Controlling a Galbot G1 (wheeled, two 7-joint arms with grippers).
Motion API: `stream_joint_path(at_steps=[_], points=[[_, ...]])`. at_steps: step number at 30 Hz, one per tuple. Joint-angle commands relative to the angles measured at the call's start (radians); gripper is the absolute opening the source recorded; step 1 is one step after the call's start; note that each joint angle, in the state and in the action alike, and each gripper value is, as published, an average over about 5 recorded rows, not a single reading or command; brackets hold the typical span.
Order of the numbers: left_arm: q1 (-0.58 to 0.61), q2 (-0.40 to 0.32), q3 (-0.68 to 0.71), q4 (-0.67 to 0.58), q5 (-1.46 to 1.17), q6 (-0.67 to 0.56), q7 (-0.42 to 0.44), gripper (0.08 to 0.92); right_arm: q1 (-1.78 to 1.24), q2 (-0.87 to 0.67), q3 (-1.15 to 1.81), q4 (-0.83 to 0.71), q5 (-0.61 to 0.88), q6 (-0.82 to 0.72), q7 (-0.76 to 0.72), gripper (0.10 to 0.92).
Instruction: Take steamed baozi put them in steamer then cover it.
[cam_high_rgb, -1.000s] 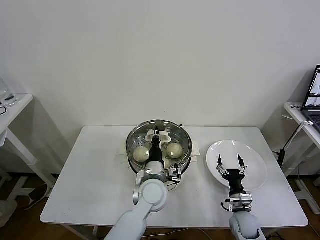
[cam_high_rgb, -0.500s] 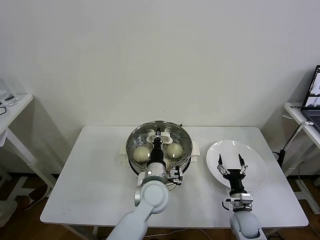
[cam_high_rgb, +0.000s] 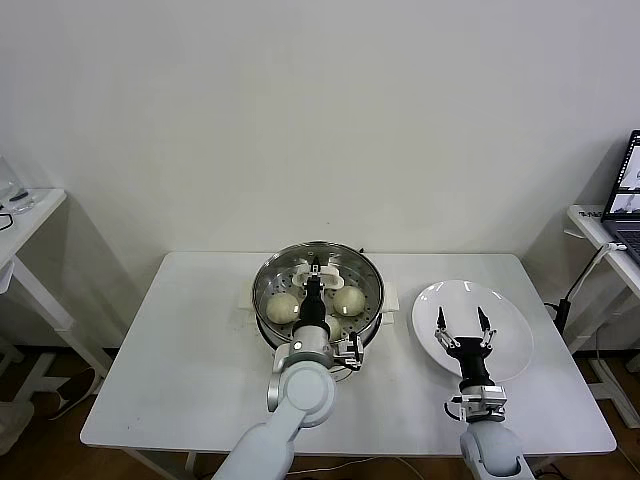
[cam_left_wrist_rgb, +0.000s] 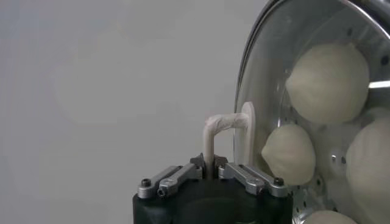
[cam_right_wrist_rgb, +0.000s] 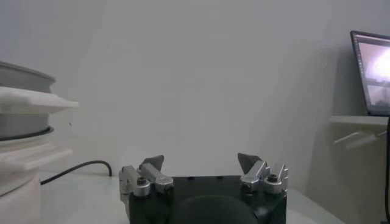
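In the middle of the frame, the glass cover (cam_high_rgb: 318, 283) has come down onto the steamer (cam_high_rgb: 268, 318), with the baozi (cam_high_rgb: 349, 299) inside. The left pincer (cam_high_rgb: 317, 265) still pinches its white handle (cam_left_wrist_rgb: 226, 131). The right pincer (cam_high_rgb: 461, 320) hangs wide apart over the white plate (cam_high_rgb: 510, 345). Letting go looks like all that is left.

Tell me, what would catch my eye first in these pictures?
Probably the shiny steamer mid-table, its glass cover on and pale baozi showing through. The left end effector is shut on the cover's white handle. To the right, the open right end effector hovers over a white plate.
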Motion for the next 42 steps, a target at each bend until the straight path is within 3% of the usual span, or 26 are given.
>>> stream_joint_path(at_steps=[1,8,20,26,30,36,39,42], points=[[0.004,0.0,-0.002,-0.016,-0.002,-0.001,0.002,0.235,-0.004,0.0,0.001,0.003,0.0,0.001,-0.001,0.823],[0.027,0.028,0.001,-0.089,-0.031,0.006,0.008,0.435,-0.006,0.0,0.0,0.008,-0.001,0.0,-0.001,0.823],[0.119,0.203,-0.012,-0.374,-0.275,0.054,0.064,0.771,0.0,-0.004,-0.002,0.017,0.0,-0.001,0.003,0.823],[0.162,0.26,-0.025,-0.485,-0.387,0.059,0.067,0.822,0.0,-0.006,-0.002,0.037,0.0,-0.006,0.003,0.823],[0.194,0.271,-0.143,-0.576,-0.582,0.039,-0.047,0.823,-0.014,-0.019,-0.004,0.056,0.01,-0.028,0.018,0.823],[0.262,0.293,-0.457,-0.562,-1.21,-0.121,-0.4,0.823,-0.032,-0.032,-0.001,0.086,0.096,-0.096,0.038,0.823],[0.316,0.301,-0.598,-0.484,-1.484,-0.229,-0.442,0.823,-0.036,-0.035,0.002,0.102,0.156,-0.117,0.043,0.823],[0.365,0.305,-0.683,-0.357,-1.624,-0.389,-0.391,0.823,-0.038,-0.047,0.002,0.114,0.201,-0.135,0.042,0.823]])
